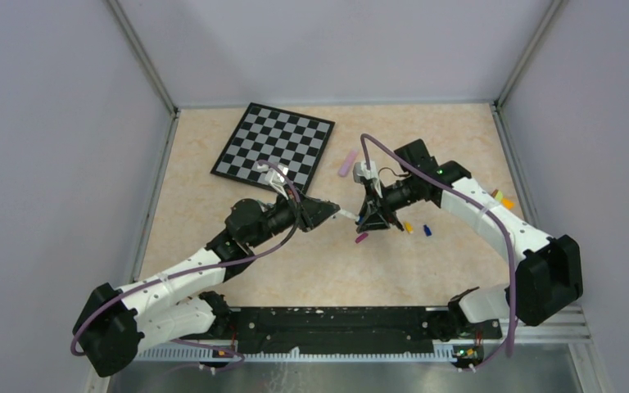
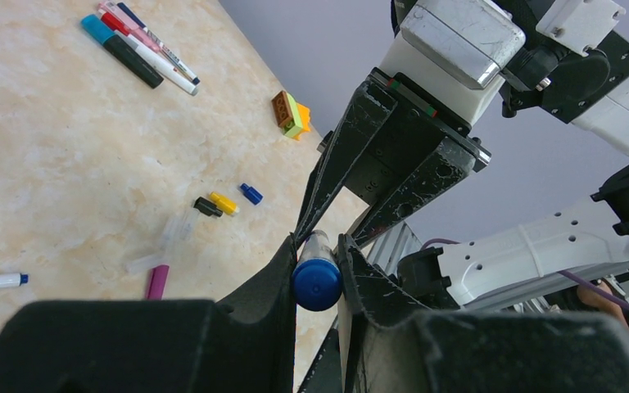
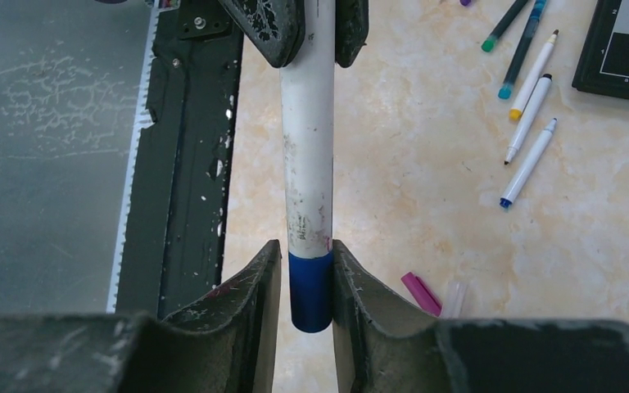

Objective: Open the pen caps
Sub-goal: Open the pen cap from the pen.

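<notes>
A white pen (image 1: 346, 214) hangs level above the table between my two grippers. My left gripper (image 1: 330, 214) is shut on its barrel; in the left wrist view the pen's round blue butt end (image 2: 317, 282) sits clamped between the pads. My right gripper (image 3: 307, 250) is closing on the blue pen cap (image 3: 310, 291) at the other end, with the white barrel (image 3: 309, 164) running away to the left gripper's fingers (image 3: 266, 24). Loose pen caps lie on the table: magenta (image 3: 420, 293), yellow (image 2: 223, 202), black (image 2: 207, 206) and blue (image 2: 251, 194).
The chessboard (image 1: 274, 146) lies at the back left. A pink pen (image 1: 346, 163) rests beside it. Several pens (image 3: 528, 82) lie near the board and more (image 2: 139, 45) lie farther right, by a yellow-orange block (image 2: 291, 115). A black rail (image 1: 336, 319) runs along the near edge.
</notes>
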